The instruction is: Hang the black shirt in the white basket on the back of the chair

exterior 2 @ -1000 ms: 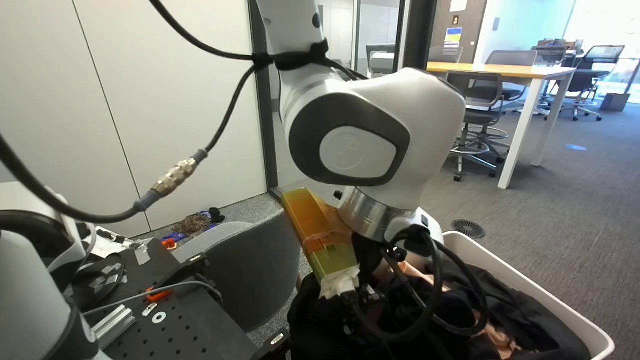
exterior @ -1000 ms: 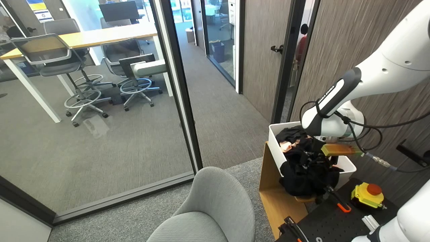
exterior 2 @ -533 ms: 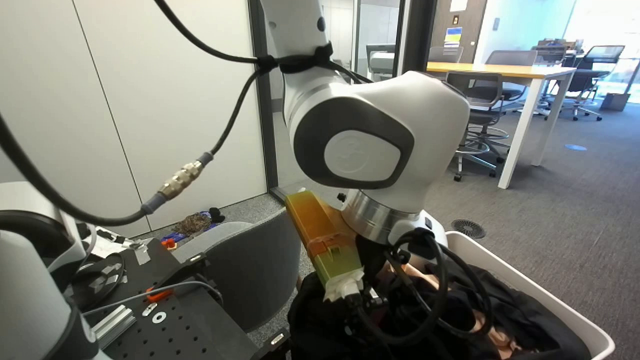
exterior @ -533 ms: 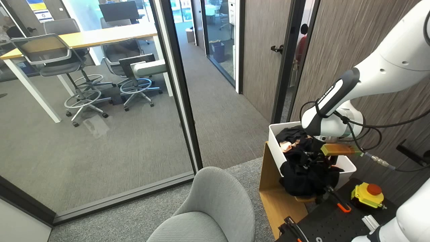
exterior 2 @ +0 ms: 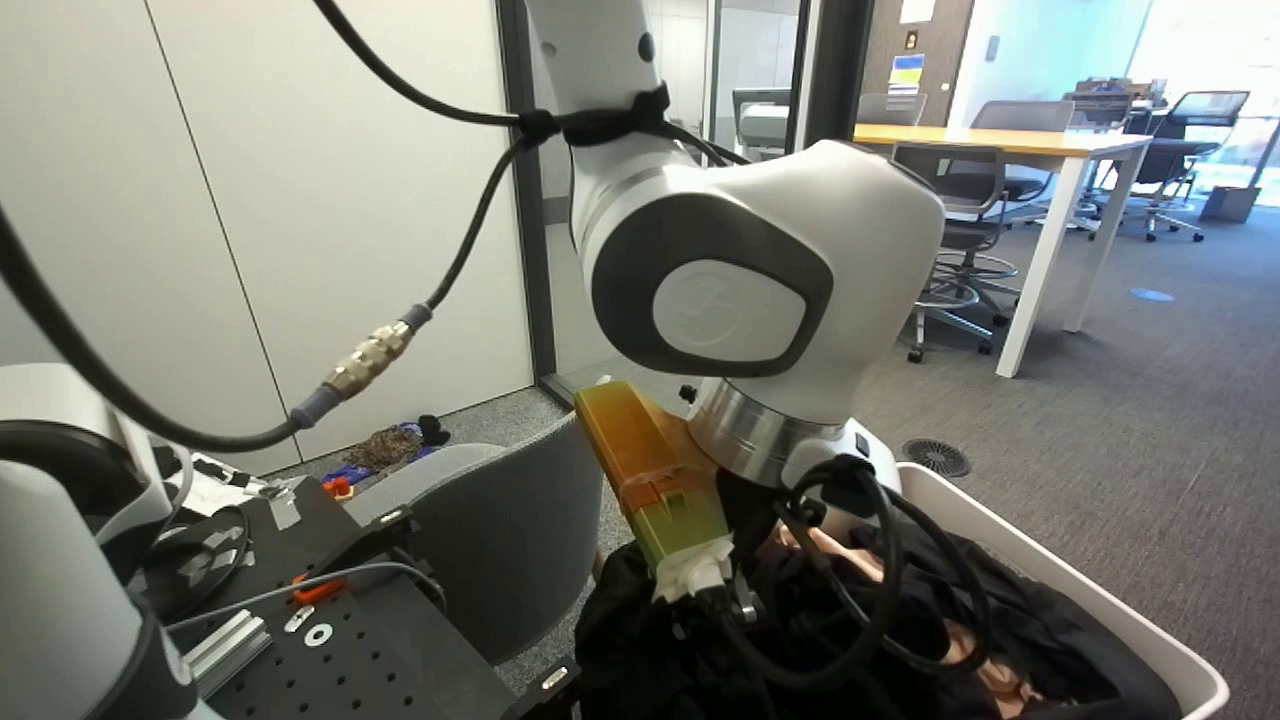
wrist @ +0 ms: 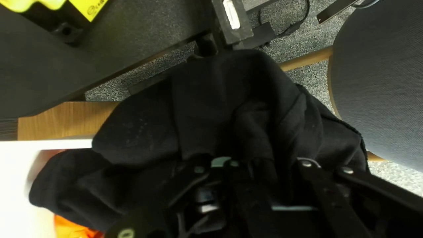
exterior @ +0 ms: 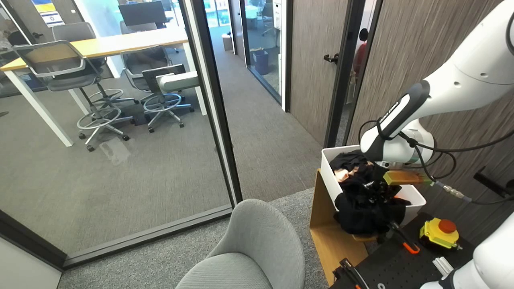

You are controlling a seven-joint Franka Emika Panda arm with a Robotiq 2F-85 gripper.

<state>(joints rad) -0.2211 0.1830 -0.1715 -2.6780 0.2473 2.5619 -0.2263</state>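
Your hand (wrist: 269, 166) sits at the shirt (wrist: 211, 112) spilling over the rim of the basket (exterior: 327, 168); spread or pinching, I cannot tell.

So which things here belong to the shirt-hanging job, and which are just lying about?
Part of the job: black shirt, apparently; white basket; nearest grey chair; gripper.
Just lying about: yellow button box; silver bars; blue and brown bundle.
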